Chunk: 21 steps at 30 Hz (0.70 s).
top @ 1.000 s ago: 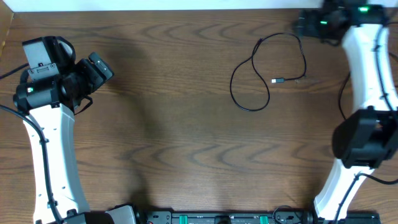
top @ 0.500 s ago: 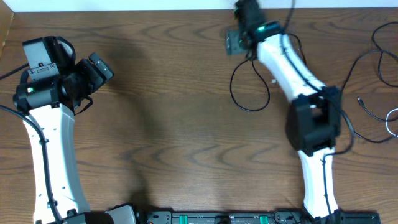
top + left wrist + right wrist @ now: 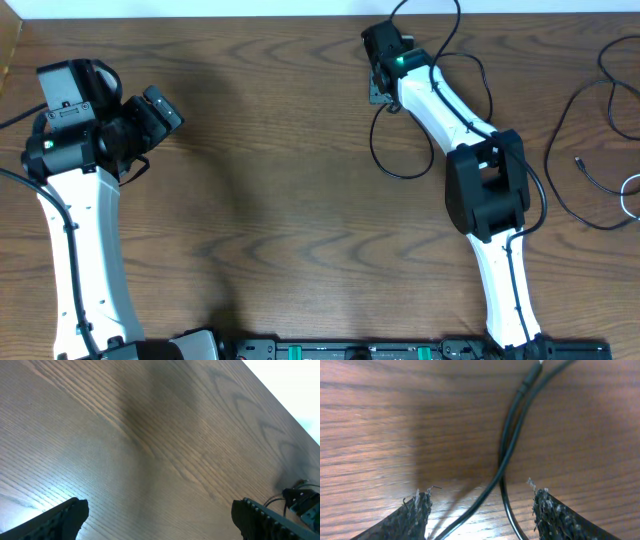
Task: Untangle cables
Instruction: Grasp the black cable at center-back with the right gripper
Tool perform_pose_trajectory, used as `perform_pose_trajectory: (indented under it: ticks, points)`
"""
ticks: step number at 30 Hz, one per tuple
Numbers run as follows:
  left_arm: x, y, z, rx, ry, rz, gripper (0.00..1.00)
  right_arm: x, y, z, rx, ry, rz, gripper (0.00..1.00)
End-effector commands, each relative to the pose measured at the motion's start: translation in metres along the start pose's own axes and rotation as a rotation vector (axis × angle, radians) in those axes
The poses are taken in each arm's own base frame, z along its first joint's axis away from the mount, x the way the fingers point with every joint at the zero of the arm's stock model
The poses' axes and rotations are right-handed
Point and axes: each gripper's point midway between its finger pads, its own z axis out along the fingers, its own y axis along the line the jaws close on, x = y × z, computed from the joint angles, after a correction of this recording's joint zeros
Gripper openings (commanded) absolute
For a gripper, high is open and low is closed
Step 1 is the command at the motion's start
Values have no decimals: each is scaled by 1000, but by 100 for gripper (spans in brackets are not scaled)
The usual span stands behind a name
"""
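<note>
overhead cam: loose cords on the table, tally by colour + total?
Black: 2, thin looped black cord mid-table, thin black cord with plug end at right.
White: 1, thin white cord cut off at right edge.
Total: 3

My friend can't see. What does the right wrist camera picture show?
Two strands of black cable cross on the wooden table. The robot's two dark fingers stand apart at the bottom, one on each side of the crossing, not touching it.
</note>
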Motion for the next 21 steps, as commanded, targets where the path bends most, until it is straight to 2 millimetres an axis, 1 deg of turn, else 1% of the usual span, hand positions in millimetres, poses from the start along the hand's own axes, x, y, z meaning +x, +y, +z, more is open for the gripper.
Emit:
perform_pose_trajectory:
  ticks: [1,4,9,14,19,21]
  points:
    - [3,4,4,-12,15,8,96,9,-8,18,32,31,68,63]
    - [3,4,4,-12,15,8,96,12,-9,22,29,44,68,61]
    - [4,4,4,-13,18,8,96,19,-9,30,-2,85,78,51]
    - [5,5,4,-15,22,7,96,33,-12,41,-44,158,93,43]
    - [5,5,4,-15,22,7,96,47,-9,40,-100,236,74,36]
    - [5,5,4,-15,23,7,96,57,-2,37,-151,285,28,34]
